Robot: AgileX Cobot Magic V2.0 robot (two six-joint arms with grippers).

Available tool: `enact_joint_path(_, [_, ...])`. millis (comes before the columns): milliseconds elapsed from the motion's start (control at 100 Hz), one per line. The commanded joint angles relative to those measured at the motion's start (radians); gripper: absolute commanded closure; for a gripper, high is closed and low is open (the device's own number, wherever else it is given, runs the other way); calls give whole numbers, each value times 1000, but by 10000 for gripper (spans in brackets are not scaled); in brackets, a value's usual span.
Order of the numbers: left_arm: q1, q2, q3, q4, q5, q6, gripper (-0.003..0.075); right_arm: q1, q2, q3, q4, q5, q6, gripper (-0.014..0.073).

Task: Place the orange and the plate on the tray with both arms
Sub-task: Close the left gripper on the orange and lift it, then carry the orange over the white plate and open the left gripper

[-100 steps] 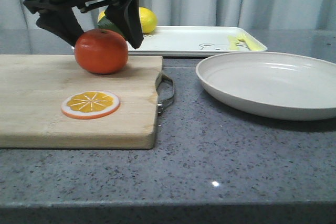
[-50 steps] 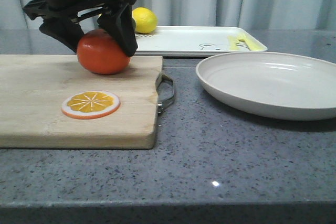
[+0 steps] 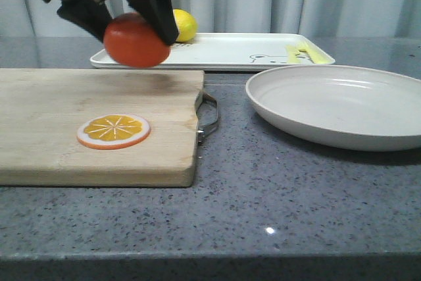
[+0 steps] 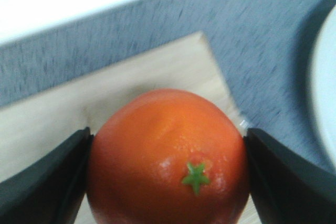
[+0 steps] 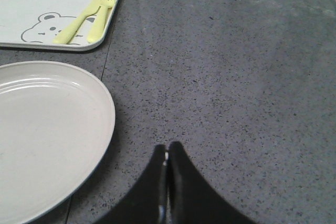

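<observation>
My left gripper (image 3: 135, 27) is shut on the orange (image 3: 136, 39), holding it in the air above the far edge of the wooden cutting board (image 3: 59, 120). In the left wrist view the orange (image 4: 168, 156) fills the space between both black fingers (image 4: 47, 182), green stem mark facing the camera. The off-white plate (image 3: 339, 103) lies on the counter at the right. The white tray (image 3: 243, 51) sits behind, at the back. My right gripper (image 5: 168, 148) is shut on nothing, hovering over bare counter beside the plate (image 5: 47, 129).
An orange slice disc (image 3: 113, 130) lies on the cutting board. A lemon (image 3: 183, 24) rests on the tray's left end. Yellow cutlery (image 5: 86, 17) lies by the bear drawing on the tray (image 5: 47, 3). The board's metal handle (image 3: 209, 116) points toward the plate.
The left gripper closed on the orange and lifted it off the cutting board, moving slightly right and up. The plate and right side have not moved.
</observation>
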Motion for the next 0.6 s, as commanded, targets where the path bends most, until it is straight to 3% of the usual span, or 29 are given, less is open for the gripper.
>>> enact_joint_path(0, [-23, -40, -79, -39, -29, 6, 405, -5, 12, -38, -6, -77, 4, 659])
enact_joint_path(590, [-313, 185, -365, -54, -32, 8, 405, -5, 12, -38, -6, -77, 4, 659])
